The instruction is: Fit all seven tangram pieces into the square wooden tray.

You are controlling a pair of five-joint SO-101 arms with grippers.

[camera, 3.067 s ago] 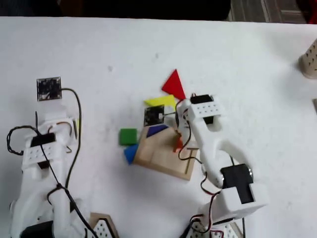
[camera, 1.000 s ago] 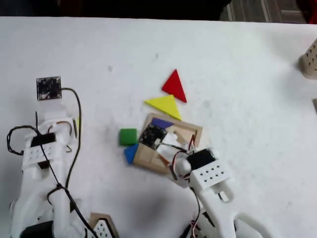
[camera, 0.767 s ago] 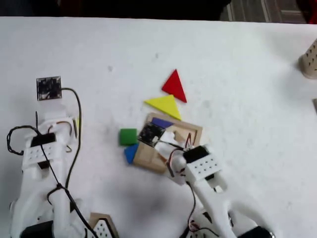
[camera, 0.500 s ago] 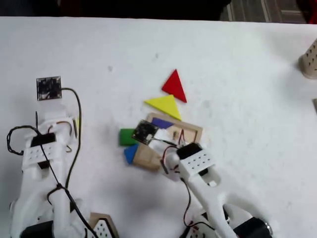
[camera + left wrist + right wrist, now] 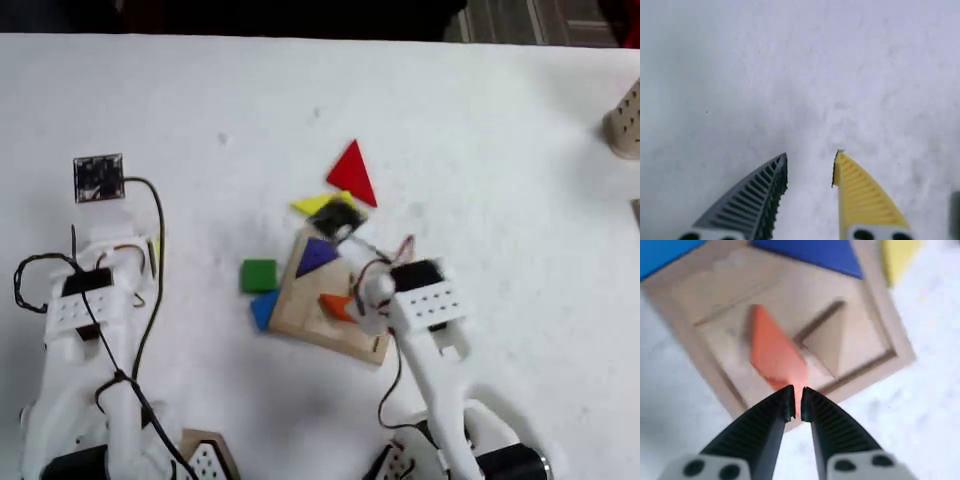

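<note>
The right gripper (image 5: 797,401) is pinching the orange piece (image 5: 771,352) inside the tray (image 5: 894,332), by its edge; the left gripper (image 5: 810,162) is hanging open over the table (image 5: 790,60).

White table (image 5: 500,120) — tray (image 5: 305,305), red triangle (image 5: 352,172), green square (image 5: 259,275).

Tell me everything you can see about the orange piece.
The orange piece is flat, slim and four-sided with pointed ends, smooth and evenly coloured, probably painted wood. It lies inside the wooden tray, slanting across the lines on the tray floor, and it seems slightly tipped rather than seated flat. The right gripper pinches its nearest pointed end, jaws almost closed on it. It touches no other coloured piece; the purple piece sits apart at the tray's far corner.
</note>
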